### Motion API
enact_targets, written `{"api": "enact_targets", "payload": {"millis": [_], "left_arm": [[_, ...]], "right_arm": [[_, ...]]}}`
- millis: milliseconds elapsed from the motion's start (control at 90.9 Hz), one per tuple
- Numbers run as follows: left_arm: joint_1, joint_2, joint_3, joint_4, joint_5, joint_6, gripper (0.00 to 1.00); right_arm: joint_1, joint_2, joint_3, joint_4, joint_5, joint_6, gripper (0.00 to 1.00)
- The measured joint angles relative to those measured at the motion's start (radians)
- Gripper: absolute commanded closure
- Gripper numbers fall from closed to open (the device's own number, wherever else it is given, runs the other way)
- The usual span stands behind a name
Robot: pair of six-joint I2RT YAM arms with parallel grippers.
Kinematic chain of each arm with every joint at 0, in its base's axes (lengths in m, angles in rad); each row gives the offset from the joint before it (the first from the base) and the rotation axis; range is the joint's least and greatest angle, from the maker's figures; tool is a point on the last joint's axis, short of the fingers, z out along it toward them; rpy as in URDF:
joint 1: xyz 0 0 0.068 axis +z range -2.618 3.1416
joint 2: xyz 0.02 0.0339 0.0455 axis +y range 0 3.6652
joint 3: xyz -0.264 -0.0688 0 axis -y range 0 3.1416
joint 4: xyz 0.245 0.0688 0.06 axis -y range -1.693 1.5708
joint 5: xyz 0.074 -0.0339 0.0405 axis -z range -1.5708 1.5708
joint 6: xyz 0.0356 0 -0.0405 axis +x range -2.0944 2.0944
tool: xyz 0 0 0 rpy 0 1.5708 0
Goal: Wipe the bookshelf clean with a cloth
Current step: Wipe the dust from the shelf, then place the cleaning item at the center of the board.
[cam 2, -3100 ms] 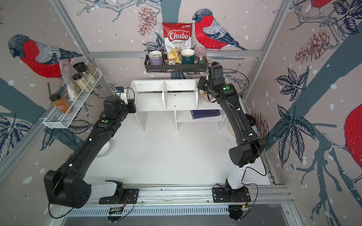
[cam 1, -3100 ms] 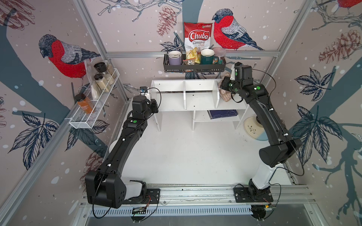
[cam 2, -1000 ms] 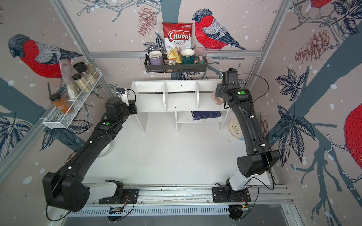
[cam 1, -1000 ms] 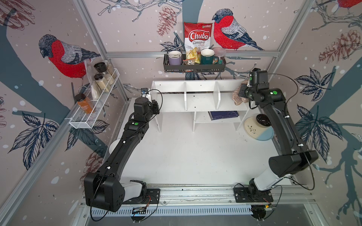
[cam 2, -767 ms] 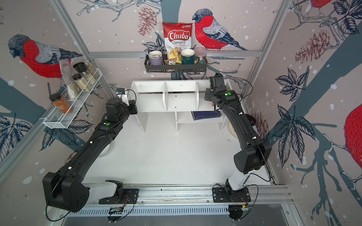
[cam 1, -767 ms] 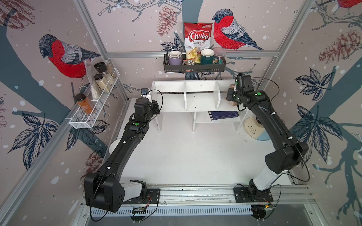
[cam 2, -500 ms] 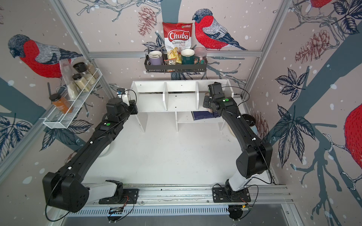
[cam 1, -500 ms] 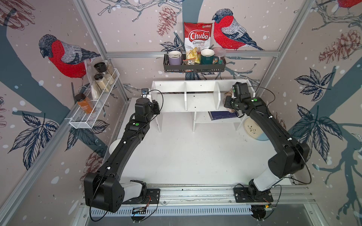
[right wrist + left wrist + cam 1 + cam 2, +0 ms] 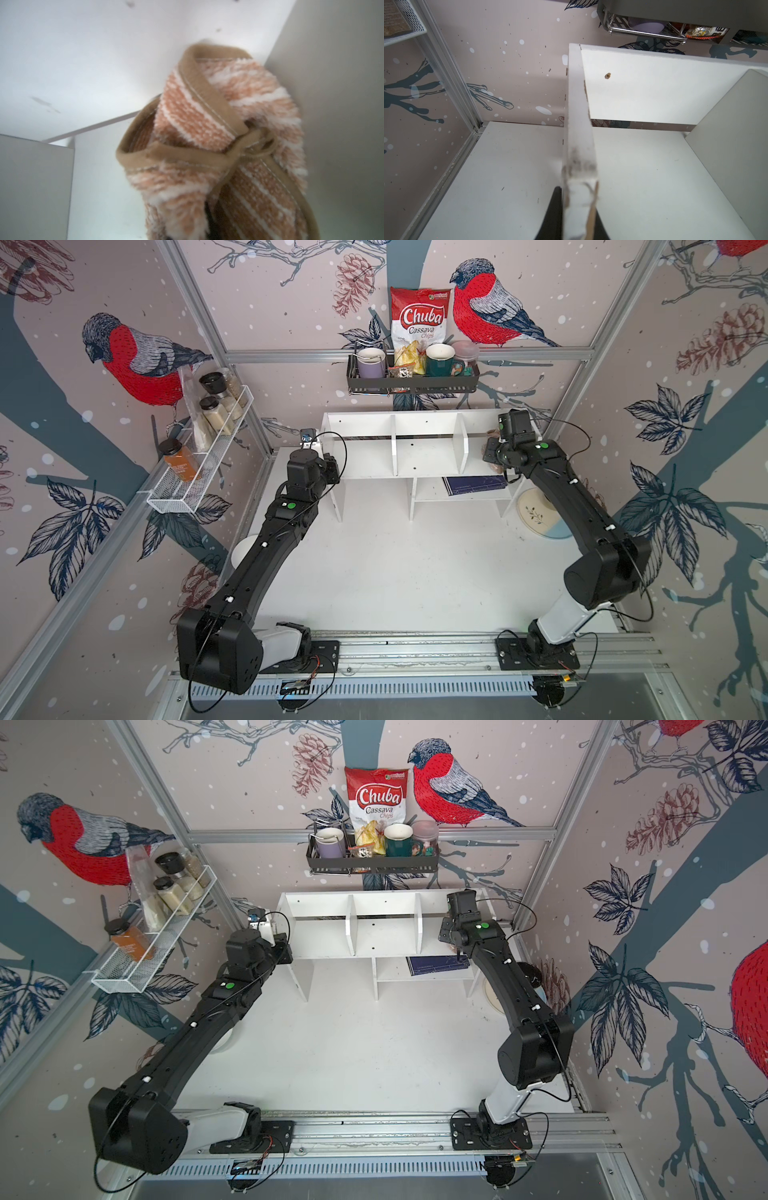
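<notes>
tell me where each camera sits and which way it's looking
Top views: high over the front rail, looking down and back at the bookshelf; left arm and right arm show whole.
Left wrist: on the left arm, facing the back wall along the bookshelf's end panel; left end effector clamps that panel.
Right wrist: inside the right compartment, close on the cloth; almost no robot body shows.
Shared: all four show the bookshelf; the top views nearly match.

The fluffy tan-beige, white-striped cloth (image 9: 228, 145) is blurred, cut off at the frame edge, and bunched over the right gripper (image 9: 493, 452), hiding its jaws.
</notes>
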Motion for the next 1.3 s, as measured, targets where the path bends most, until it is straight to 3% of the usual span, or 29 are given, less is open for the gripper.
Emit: {"api": "enact_targets", "payload": {"millis": [242, 528, 671, 869, 902, 924, 1056, 1111, 1199, 1298], "left_arm": [[-0.002, 0.003, -0.005, 0.012, -0.007, -0.004, 1.0], [-0.006, 0.002, -0.009, 0.019, -0.018, -0.008, 1.0], [-0.008, -0.003, -0.009, 0.016, -0.026, -0.008, 1.0], [-0.008, -0.03, -0.006, -0.018, -0.01, -0.103, 0.4], [-0.007, -0.033, 0.0, -0.024, -0.011, -0.12, 0.13], [-0.006, -0.035, 0.007, -0.031, -0.013, -0.129, 0.04], [-0.001, -0.062, 0.041, -0.071, -0.058, -0.171, 0.02], [-0.001, -0.081, 0.051, -0.099, -0.084, -0.172, 0.02], [-0.001, -0.126, 0.061, -0.138, -0.135, -0.172, 0.02], [-0.001, -0.215, 0.024, -0.164, -0.18, -0.171, 0.02]], "right_arm": [[0.02, -0.084, -0.139, 0.082, -0.092, 0.057, 1.0], [0.017, -0.36, -0.357, 0.096, -0.11, 0.072, 1.0], [0.089, -0.505, -0.409, 0.09, -0.095, 0.083, 1.0], [0.349, -0.671, -0.536, 0.069, -0.01, 0.089, 1.0], [0.404, -0.685, -0.562, 0.064, 0.016, 0.096, 1.0], [0.446, -0.693, -0.584, 0.063, 0.038, 0.107, 1.0], [0.64, -0.692, -0.707, 0.073, 0.148, 0.147, 1.0], [0.671, -0.673, -0.763, 0.103, 0.169, 0.174, 0.93], [0.666, -0.621, -0.851, 0.183, 0.175, 0.22, 0.82], [0.579, -0.534, -0.917, 0.278, 0.122, 0.27, 0.73]]}}
